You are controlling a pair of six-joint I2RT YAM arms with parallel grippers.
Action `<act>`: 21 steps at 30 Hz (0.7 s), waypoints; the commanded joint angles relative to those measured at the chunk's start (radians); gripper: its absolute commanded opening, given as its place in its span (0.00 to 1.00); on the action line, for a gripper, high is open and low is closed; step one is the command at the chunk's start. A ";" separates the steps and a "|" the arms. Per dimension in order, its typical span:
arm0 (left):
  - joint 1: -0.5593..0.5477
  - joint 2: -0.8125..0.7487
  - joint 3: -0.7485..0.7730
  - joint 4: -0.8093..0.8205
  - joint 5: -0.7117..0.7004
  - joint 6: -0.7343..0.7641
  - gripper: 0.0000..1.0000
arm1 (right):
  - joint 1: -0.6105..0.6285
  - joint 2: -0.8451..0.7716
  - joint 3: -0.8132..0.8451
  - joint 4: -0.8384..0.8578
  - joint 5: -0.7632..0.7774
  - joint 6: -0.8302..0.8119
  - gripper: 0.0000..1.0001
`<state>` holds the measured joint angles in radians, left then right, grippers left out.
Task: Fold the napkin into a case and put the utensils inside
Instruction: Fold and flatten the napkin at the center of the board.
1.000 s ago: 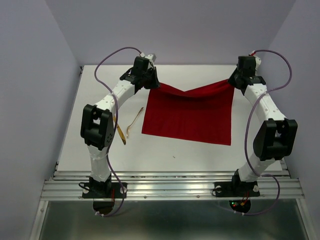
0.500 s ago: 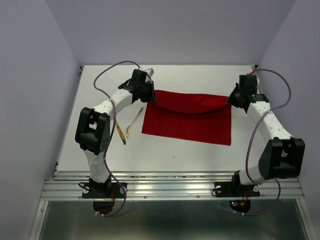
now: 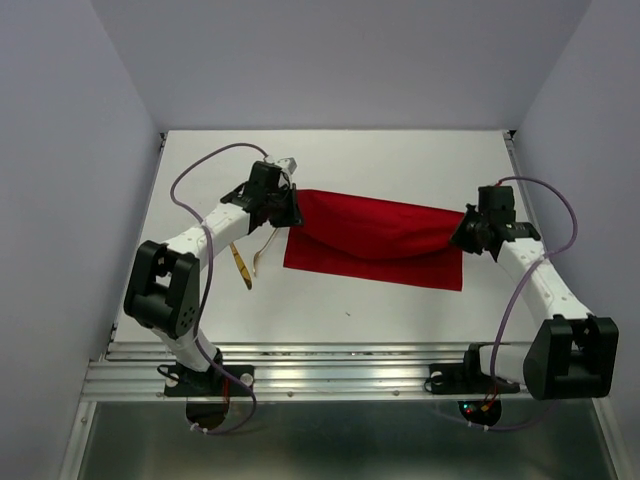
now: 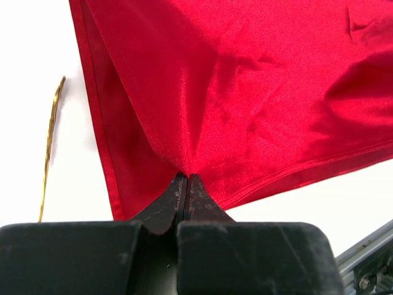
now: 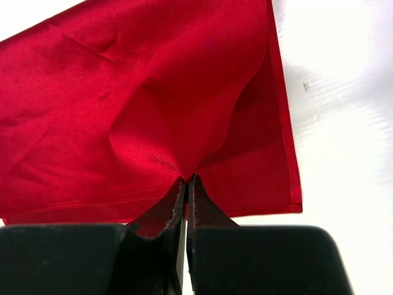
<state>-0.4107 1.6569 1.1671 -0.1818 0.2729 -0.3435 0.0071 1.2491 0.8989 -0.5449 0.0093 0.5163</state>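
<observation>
**Both arms pinch napkin corners, first fold in progress**

The left gripper (image 3: 290,215) and right gripper (image 3: 462,235) are each clenched on a corner of the napkin (image 3: 375,245). The wrist views show the jaws pressed together with red cloth bunched at the tips (left (image 4: 186,177), right (image 5: 186,179)).

The napkin hangs between the two grippers. The held edge is raised and sags in the middle, and the rest lies flat on the table (image 3: 400,160) below and just ahead of the fingertips.

A corner in each gripper likely keeps that edge taut and level so it can be laid over the flat layer for a straight crease. That looks like the first fold toward a case, and no case is formed yet.

The napkin's long axis runs gripper to gripper, across the table. The free near edge is parallel to it.

The knife (image 3: 241,265) and fork (image 3: 266,245) lie on the table just outside the left gripper, on its arm side, clear of the cloth and untouched. Both point roughly near-to-far, across the napkin's axis.
</observation>
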 commanded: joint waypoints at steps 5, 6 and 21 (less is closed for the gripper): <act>0.003 -0.108 -0.089 0.048 0.003 -0.015 0.00 | -0.006 -0.106 -0.048 -0.056 -0.020 0.016 0.01; 0.001 -0.111 -0.098 0.051 0.005 -0.018 0.00 | -0.006 -0.109 -0.052 -0.067 -0.020 0.016 0.01; 0.001 -0.183 -0.201 0.067 0.003 -0.040 0.00 | -0.006 -0.181 -0.078 -0.130 -0.043 0.053 0.01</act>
<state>-0.4107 1.5425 0.9749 -0.1390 0.2733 -0.3798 0.0071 1.1152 0.8139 -0.6533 -0.0250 0.5552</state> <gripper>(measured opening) 0.026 0.031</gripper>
